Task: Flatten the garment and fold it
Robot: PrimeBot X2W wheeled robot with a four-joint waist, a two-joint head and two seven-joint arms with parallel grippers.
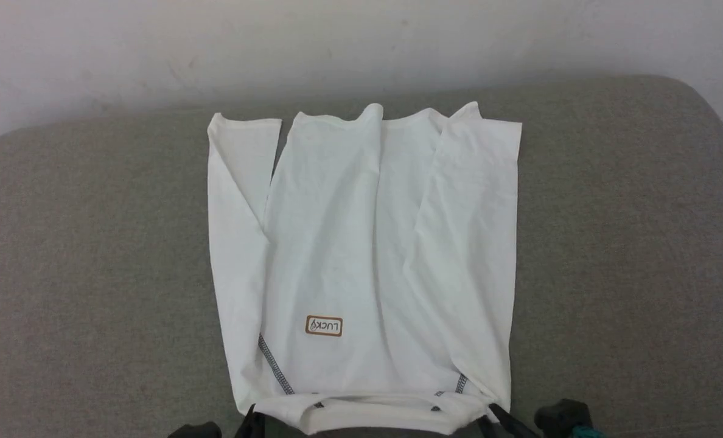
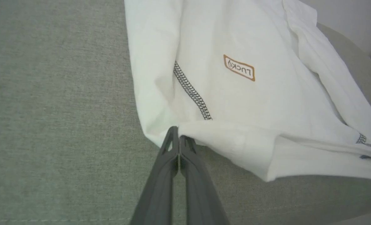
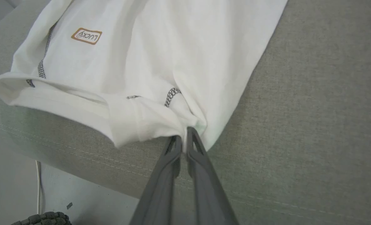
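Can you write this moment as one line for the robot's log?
garment: spread on grey cushion, sleeves folded along body | left gripper: pinching its shoulder corner | right gripper: pinching other shoulder corner

Grey upholstered surface (image 1: 629,243); white garment (image 1: 361,243) spread on it.

The white long-sleeved shirt (image 1: 361,243) is lying spread front-up on the grey cushion (image 1: 63,243), with its collar (image 1: 373,415) at the near edge and its hem at the far side. Both sleeves (image 1: 234,243) are running lengthwise along its sides (the right one is overlapping the body). The collar edge is lifting slightly, and the tan patch (image 1: 324,326) is facing up.
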